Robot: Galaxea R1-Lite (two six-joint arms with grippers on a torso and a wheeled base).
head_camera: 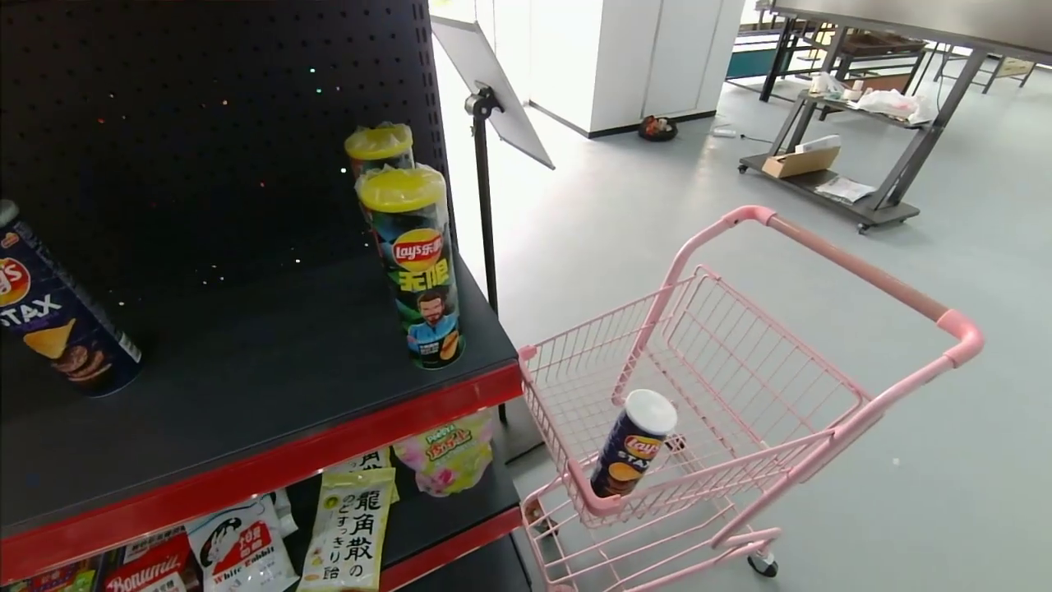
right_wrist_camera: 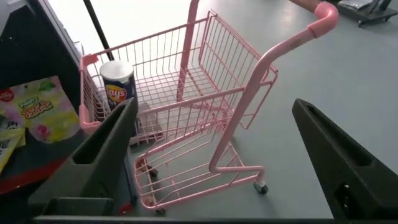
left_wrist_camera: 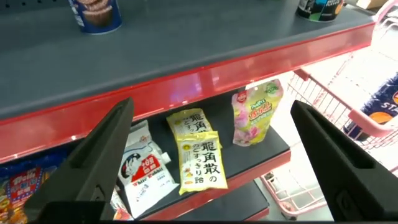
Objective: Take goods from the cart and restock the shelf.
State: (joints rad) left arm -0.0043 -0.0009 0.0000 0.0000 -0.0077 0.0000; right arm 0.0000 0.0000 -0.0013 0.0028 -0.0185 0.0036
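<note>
A dark blue chip can [head_camera: 633,444] with a white lid leans in the front corner of the pink cart's basket [head_camera: 740,345]; it also shows as the can [right_wrist_camera: 118,84] in the right wrist view. My right gripper [right_wrist_camera: 214,104] hangs open above and beside the cart [right_wrist_camera: 205,106], holding nothing. My left gripper [left_wrist_camera: 212,106] is open and empty, facing the shelf's red front edge [left_wrist_camera: 186,84]. On the top shelf board [head_camera: 246,353] stand two yellow-lidded cans [head_camera: 415,263], one behind the other, and a dark blue can [head_camera: 57,329] at the left.
Snack bags [left_wrist_camera: 199,162] hang and lie on the lower shelf level. A tilted sign on a pole [head_camera: 485,164] stands between shelf and cart. Open grey floor spreads right of the cart; a metal rack [head_camera: 830,173] stands far back.
</note>
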